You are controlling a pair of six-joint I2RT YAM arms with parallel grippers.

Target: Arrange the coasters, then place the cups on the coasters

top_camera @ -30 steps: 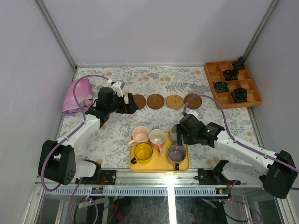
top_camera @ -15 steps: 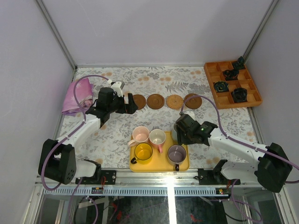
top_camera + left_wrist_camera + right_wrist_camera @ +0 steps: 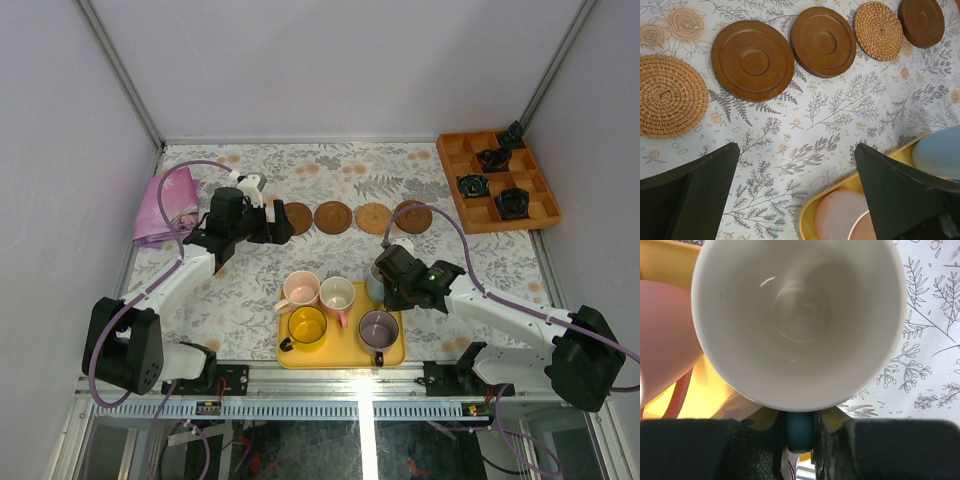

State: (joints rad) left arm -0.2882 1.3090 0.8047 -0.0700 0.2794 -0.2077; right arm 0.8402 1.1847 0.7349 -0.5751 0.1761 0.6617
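Top view. Five coasters (image 3: 332,217) lay in a left-to-right row across the middle of the flowered table (image 3: 250,300), close together but apart. The left gripper (image 3: 277,222) hung just over the left end of that row, hiding the coaster beneath. A yellow tray (image 3: 335,360) sat near the arm bases. On it were the pale pink cup (image 3: 299,291), the pink cup (image 3: 337,295), the yellow cup (image 3: 307,327) and the grey-purple cup (image 3: 378,328). The right gripper (image 3: 383,280) was at the tray's far right corner, over the light blue cup (image 3: 375,288). An orange box (image 3: 460,150) stood at the far right and a pink cloth (image 3: 160,210) at the far left.

Left wrist view. The fingers (image 3: 690,195) were spread wide with nothing between them. Five coasters showed below: a woven one (image 3: 670,97), two dark ones (image 3: 752,60) (image 3: 823,41), another woven one (image 3: 878,31) and a dark one (image 3: 921,22). The tray's corner (image 3: 807,220) was in frame.

Right wrist view. The right gripper (image 3: 800,422) was pinched onto the light blue cup's handle (image 3: 800,435), a pad against either side. The cup's white inside (image 3: 800,315) filled the frame. The cup was still resting on the tray.
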